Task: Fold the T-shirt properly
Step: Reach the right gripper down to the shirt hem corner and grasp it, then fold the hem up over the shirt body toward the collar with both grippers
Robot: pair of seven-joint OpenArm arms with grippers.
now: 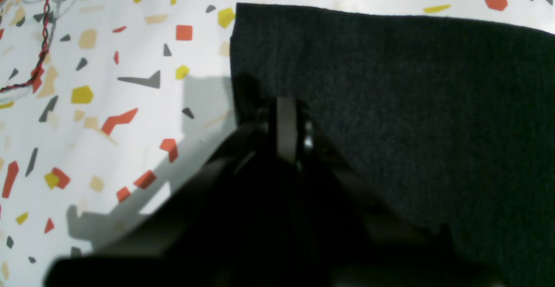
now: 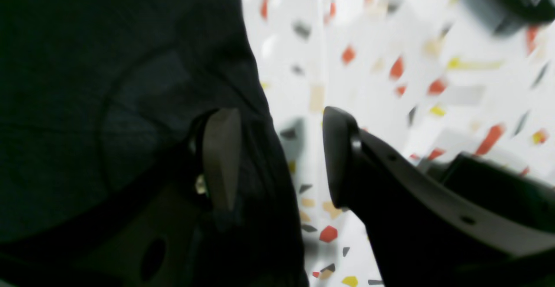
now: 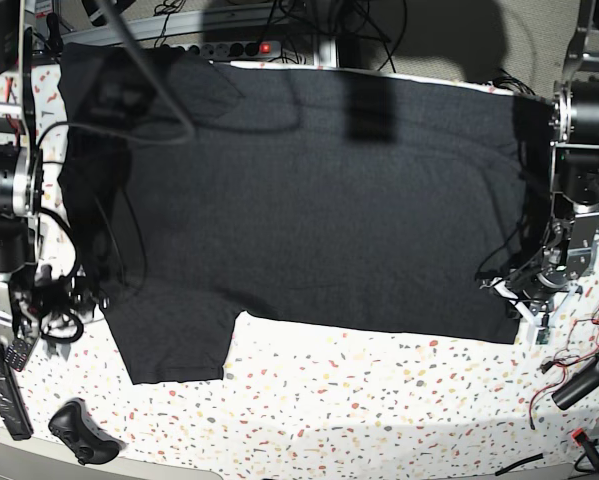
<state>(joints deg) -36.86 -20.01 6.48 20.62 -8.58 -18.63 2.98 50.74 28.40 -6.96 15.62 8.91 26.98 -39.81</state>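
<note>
**Left wrist view: gripper pinched on shirt edge**

The large black cloth T-shirt (image 1: pixel 412 105) is seen spread flat over the white tabletop w/ red, yellow & grey flecks (image 1: pixel 108 105). Its left edge is clamped by the black left gripper (image 1: pixel 288 126), jaws closed together. Twisted red-black wires (image 1: pixel 43 31) are seen top left.

The table (image 3: pixel 379 400) has a white top speckled with red, yellow, grey and tan flecks. A power strip (image 3: pixel 234 47) with a lit red switch lies along its far edge among black cables. Twisted red-and-black wires (image 1: pixel 43 27) trail across one corner.
</note>
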